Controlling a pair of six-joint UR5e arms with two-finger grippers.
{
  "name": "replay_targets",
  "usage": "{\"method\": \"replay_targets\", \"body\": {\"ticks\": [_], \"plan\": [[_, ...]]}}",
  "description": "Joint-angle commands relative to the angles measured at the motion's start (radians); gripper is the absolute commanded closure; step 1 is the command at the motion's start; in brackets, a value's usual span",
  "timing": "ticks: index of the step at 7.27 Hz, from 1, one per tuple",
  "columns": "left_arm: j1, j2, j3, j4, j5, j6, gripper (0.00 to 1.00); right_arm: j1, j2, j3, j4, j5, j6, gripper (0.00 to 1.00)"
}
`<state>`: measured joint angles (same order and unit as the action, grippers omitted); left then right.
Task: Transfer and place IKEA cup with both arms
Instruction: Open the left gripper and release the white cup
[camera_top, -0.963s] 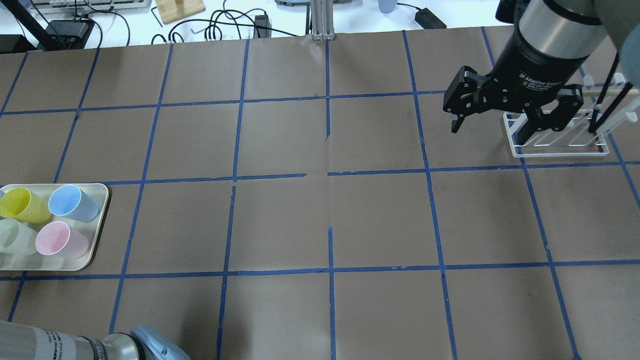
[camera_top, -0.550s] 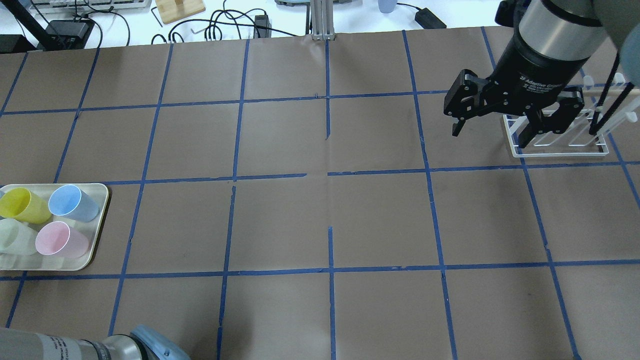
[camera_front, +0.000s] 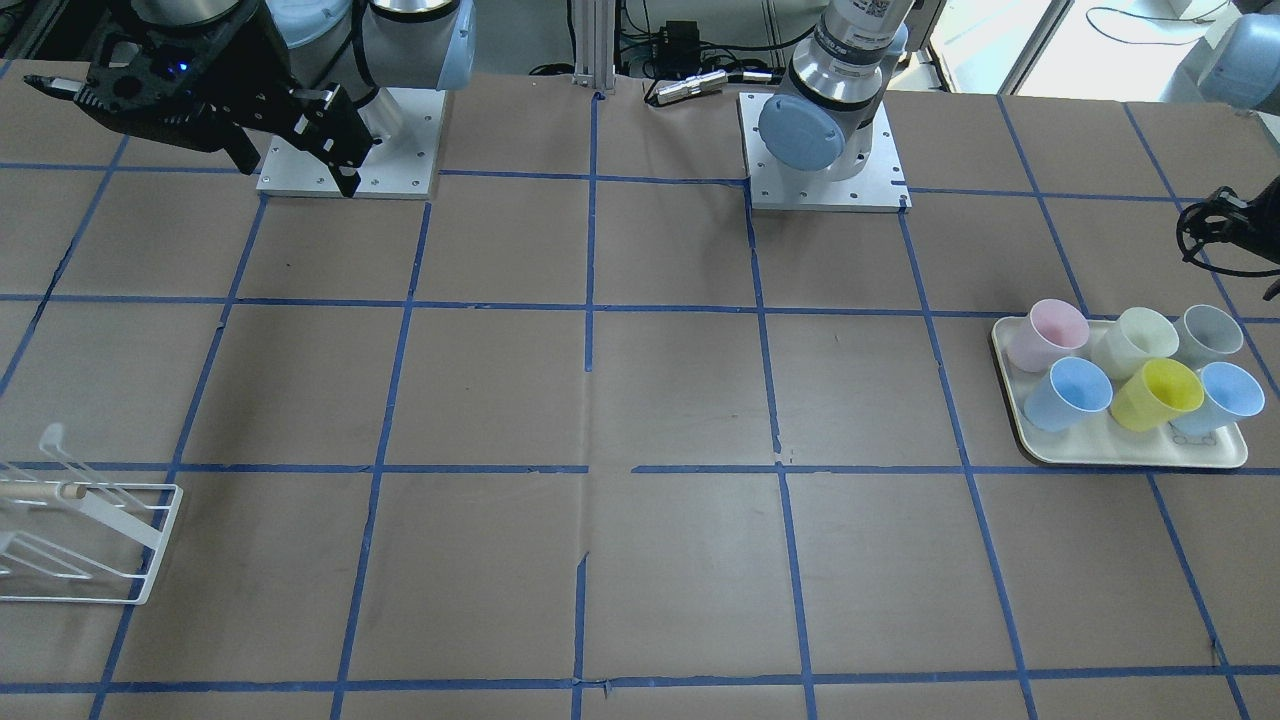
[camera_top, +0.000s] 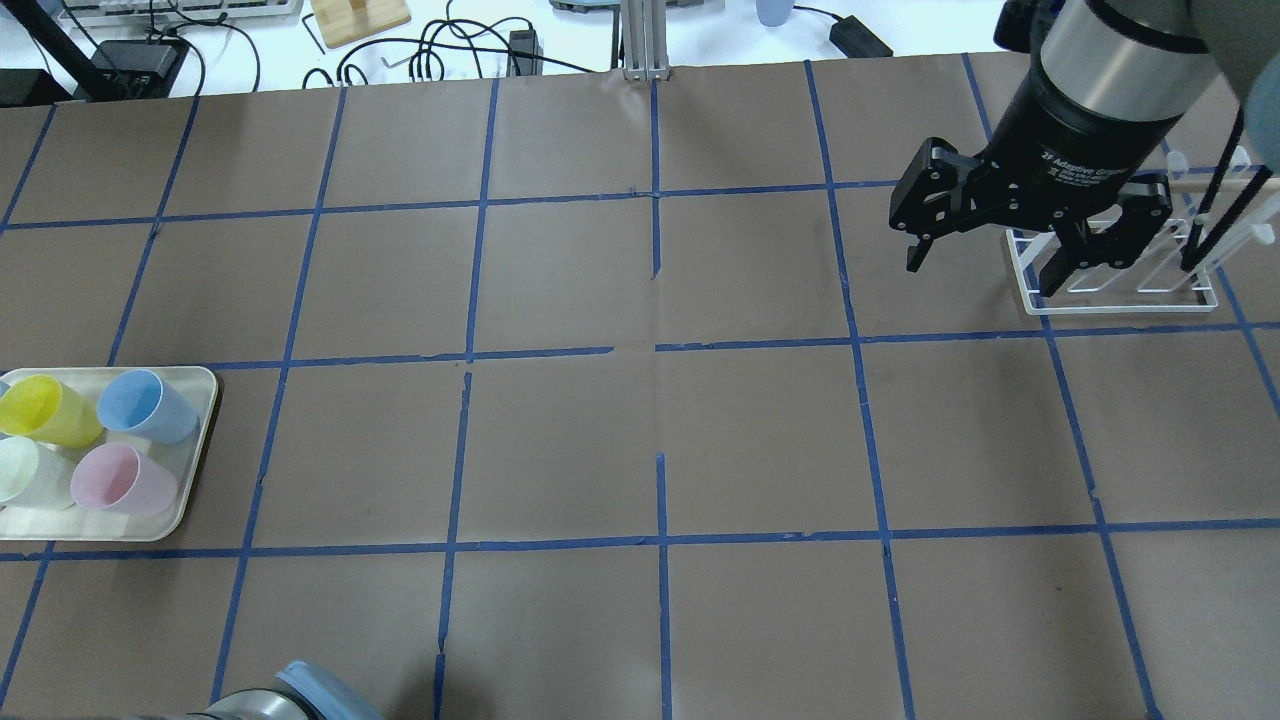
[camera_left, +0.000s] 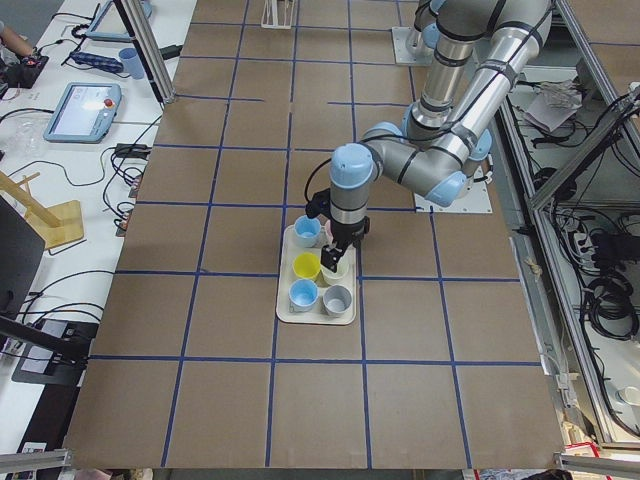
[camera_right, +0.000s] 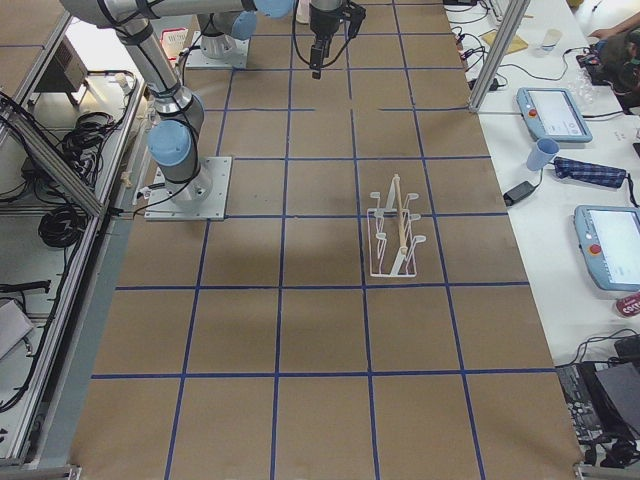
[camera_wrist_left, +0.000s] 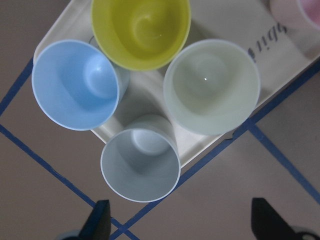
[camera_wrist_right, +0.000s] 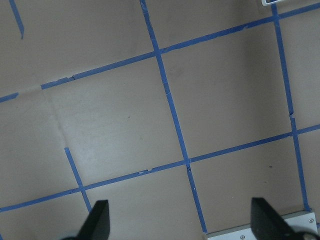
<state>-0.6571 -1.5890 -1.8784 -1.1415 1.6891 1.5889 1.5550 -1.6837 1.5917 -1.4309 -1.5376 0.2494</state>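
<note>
Against a second ago, we see less of the left arm (camera_top: 320, 697) in the overhead view. The long silver tube along the bottom edge is gone and only a light blue joint cap shows there. The right gripper (camera_top: 983, 277) has stayed where it was, next to the white wire rack (camera_top: 1120, 308). The cups on the tray (camera_top: 150, 527) lie as they did.

The overhead view cuts the tray off at its left edge, and we cannot find the IKEA cup in it. The front-facing view shows all six cups. There the IKEA cup (camera_front: 1208, 335) stands at the tray's corner on the robot's side, farthest out to the robot's left. It is just beside the cream-white cup (camera_front: 1135, 340), with a light blue cup (camera_front: 1225, 395) on its side away from the robot.

The left view gives us the left gripper (camera_wrist_left: 182, 225) plainly. Its two fingertips stand wide apart with nothing held, above that corner of the tray. The right gripper's fingers are likewise spread with nothing between them, over bare table paper.

The IKEA cup is pale grey, tapered and handleless. It stands upright, mouth up and empty, and from the wrist camera we look straight down into it.
</note>
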Motion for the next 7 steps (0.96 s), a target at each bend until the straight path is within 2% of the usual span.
{"method": "replay_targets", "body": {"ticks": [1, 2, 3, 7], "plan": [[-0.137, 0.117, 0.070, -0.264, -0.040, -0.287, 0.00, -0.001, 0.001, -0.001, -0.006, -0.002, 0.001, 0.00], [-0.210, 0.156, 0.109, -0.373, -0.069, -0.425, 0.00, -0.001, 0.001, -0.001, -0.006, -0.003, 0.001, 0.00], [-0.290, 0.173, 0.142, -0.410, -0.072, -0.570, 0.00, -0.004, -0.001, -0.009, -0.014, 0.005, 0.002, 0.00], [-0.609, 0.190, 0.171, -0.431, -0.106, -1.179, 0.00, -0.004, -0.004, -0.001, -0.006, -0.004, 0.004, 0.00]]}}
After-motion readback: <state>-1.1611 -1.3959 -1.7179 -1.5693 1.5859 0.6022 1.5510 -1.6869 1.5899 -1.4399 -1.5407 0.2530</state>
